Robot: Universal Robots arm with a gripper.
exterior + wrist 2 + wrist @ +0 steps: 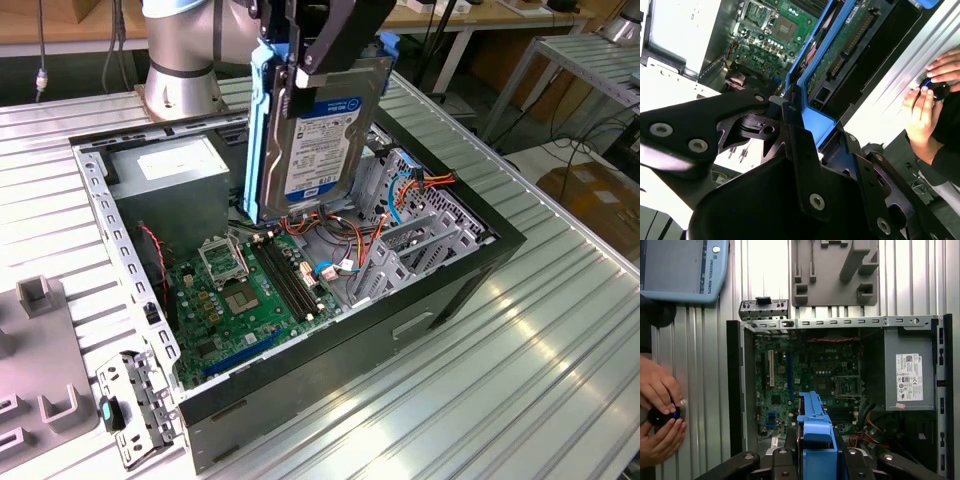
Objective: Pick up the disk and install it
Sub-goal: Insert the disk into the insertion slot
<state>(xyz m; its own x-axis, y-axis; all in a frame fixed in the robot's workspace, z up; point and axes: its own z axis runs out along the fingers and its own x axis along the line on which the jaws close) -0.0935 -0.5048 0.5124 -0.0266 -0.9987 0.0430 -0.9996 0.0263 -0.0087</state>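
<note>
Disk: the disk [318, 130] is up on edge with its label toward the exterior camera and blue rails down its sides. It hangs over the open middle of the case, above the cable mess.
End effector: my end effector [300, 65] is clamped on the disk's top end.
Case: the computer case [470, 262] lies open on its side, with the green motherboard [235, 285] under the disk and the grey power supply [170, 170] near the arm's base.
Surface: ribbed metal surface [540, 370], with a grey fixture plate [30, 380] at the exterior view's left and a small metal bracket [135, 405] just beside the case corner.
Hands: a person's hands [660, 415] rest on a black knob [662, 416] beside the case, near the pendant [682, 270].
</note>
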